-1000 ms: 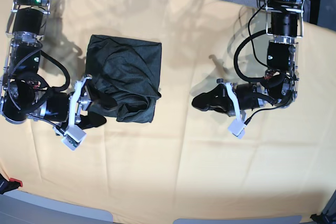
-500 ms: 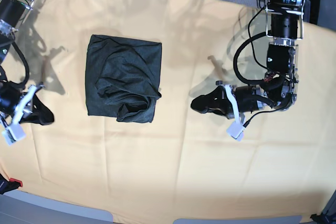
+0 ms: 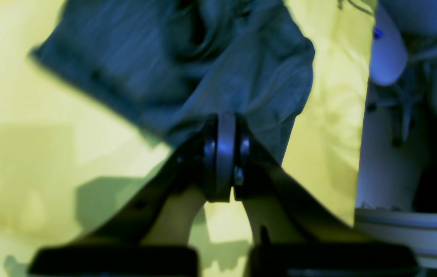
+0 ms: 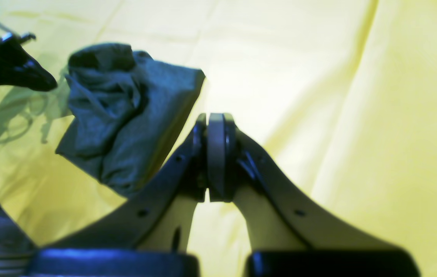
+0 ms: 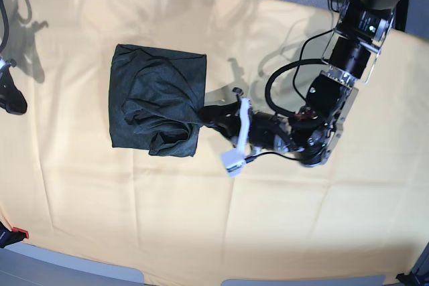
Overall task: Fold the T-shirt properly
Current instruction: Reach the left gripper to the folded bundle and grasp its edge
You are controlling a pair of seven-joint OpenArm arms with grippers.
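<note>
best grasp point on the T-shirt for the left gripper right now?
Probably the right edge of the T-shirt, low down where the bunched folds stand proud. Come in level from the right: the left gripper, shut, already sits at that edge and must open first.

In the base view the left gripper has crossed from right of centre toward the middle of the frame, and its shut fingers now sit at the right edge of the T-shirt, its arm stretched out leftward. The right gripper has drawn away from the garment's lower left corner to the far left edge of the frame, going from spread to shut on nothing.
</note>
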